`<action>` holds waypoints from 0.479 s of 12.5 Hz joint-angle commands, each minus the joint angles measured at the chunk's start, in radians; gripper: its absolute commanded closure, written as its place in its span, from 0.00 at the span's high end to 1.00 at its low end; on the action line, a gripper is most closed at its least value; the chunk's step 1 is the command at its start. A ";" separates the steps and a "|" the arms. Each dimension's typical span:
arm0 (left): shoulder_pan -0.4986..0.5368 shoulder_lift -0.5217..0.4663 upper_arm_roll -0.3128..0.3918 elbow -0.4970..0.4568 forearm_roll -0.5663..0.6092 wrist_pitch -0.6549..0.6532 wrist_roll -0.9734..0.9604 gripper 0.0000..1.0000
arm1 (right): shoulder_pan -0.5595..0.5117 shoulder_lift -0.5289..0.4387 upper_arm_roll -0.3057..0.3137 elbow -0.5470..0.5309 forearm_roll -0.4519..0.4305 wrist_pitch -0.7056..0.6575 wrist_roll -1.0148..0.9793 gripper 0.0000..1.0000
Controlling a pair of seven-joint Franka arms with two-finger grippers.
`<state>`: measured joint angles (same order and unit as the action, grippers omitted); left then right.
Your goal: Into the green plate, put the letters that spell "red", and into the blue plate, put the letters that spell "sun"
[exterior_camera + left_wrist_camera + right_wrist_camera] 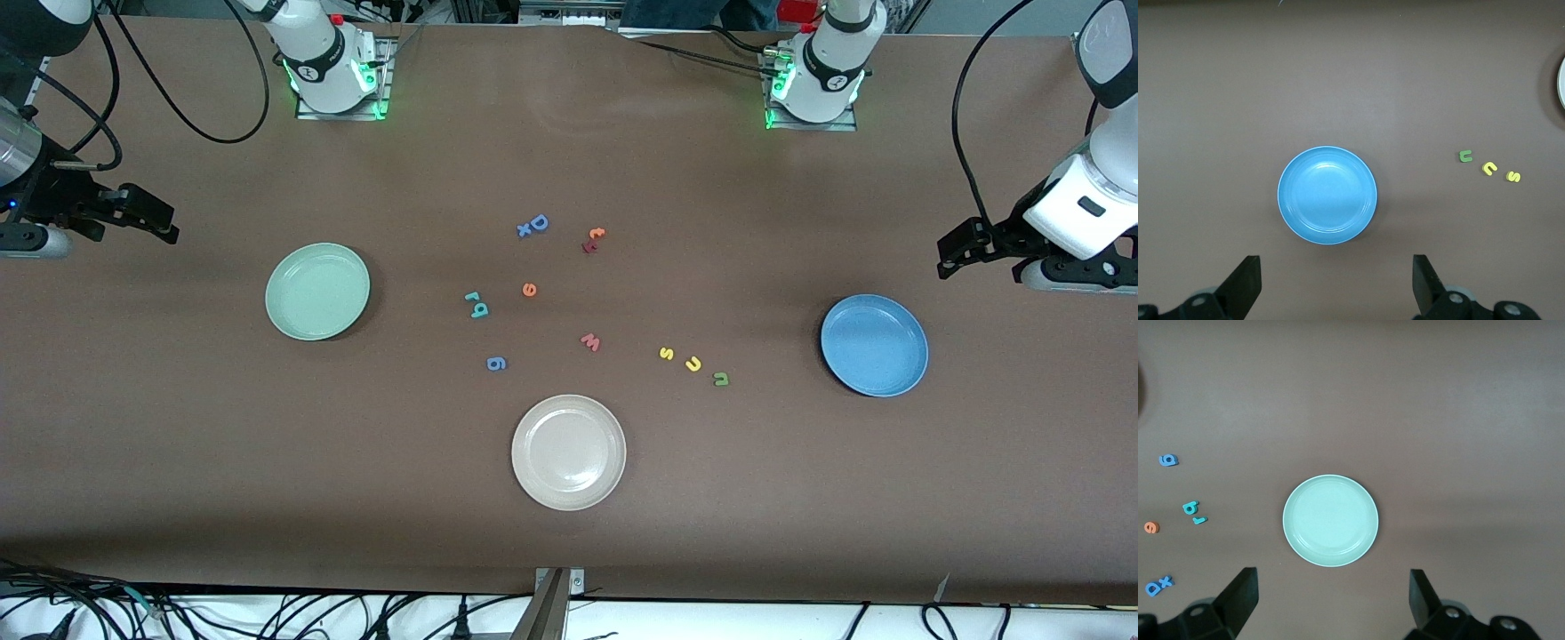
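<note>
The pale green plate (pixel 317 291) (pixel 1331 521) lies toward the right arm's end of the table and the blue plate (pixel 874 345) (pixel 1327 195) toward the left arm's end. Between them lie teal "r" (pixel 471 297) (pixel 1199 519), teal "d" (pixel 480 310) (pixel 1190 507) and orange "e" (pixel 529 289) (pixel 1151 527). Yellow "s" (pixel 666 354) (pixel 1513 177), yellow "u" (pixel 693 363) (pixel 1489 168) and green "n" (pixel 721 380) (pixel 1465 156) form a row nearer the blue plate. My right gripper (pixel 158 222) (pixel 1333 583) hangs open and empty beside the green plate. My left gripper (pixel 949 256) (pixel 1337 273) hangs open and empty beside the blue plate.
A beige-white plate (pixel 569 452) sits nearest the front camera, mid-table. Other loose letters: blue "D" (pixel 539 222) with an "x" (pixel 524 231), an orange letter (pixel 597 234) beside a dark red one, a red "w" (pixel 590 342) and a blue "g" (pixel 496 363) (pixel 1168 460).
</note>
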<state>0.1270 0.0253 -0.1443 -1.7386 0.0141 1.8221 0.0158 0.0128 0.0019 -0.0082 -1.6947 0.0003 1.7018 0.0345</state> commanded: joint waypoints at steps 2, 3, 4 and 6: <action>0.003 0.008 -0.001 0.021 -0.028 -0.018 -0.002 1.00 | -0.004 -0.005 0.002 0.010 -0.013 -0.016 0.005 1.00; 0.005 0.008 0.000 0.021 -0.028 -0.018 -0.002 1.00 | -0.004 -0.005 0.002 0.010 -0.013 -0.016 0.002 1.00; 0.003 0.008 0.000 0.022 -0.026 -0.017 -0.002 1.00 | -0.004 -0.005 0.002 0.010 -0.013 -0.016 0.001 1.00; 0.005 0.008 0.000 0.021 -0.028 -0.017 -0.002 1.00 | -0.004 -0.005 0.002 0.010 -0.013 -0.016 0.001 1.00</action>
<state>0.1270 0.0253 -0.1443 -1.7386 0.0141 1.8221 0.0147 0.0127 0.0019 -0.0083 -1.6947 0.0003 1.7018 0.0346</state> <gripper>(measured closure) 0.000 0.000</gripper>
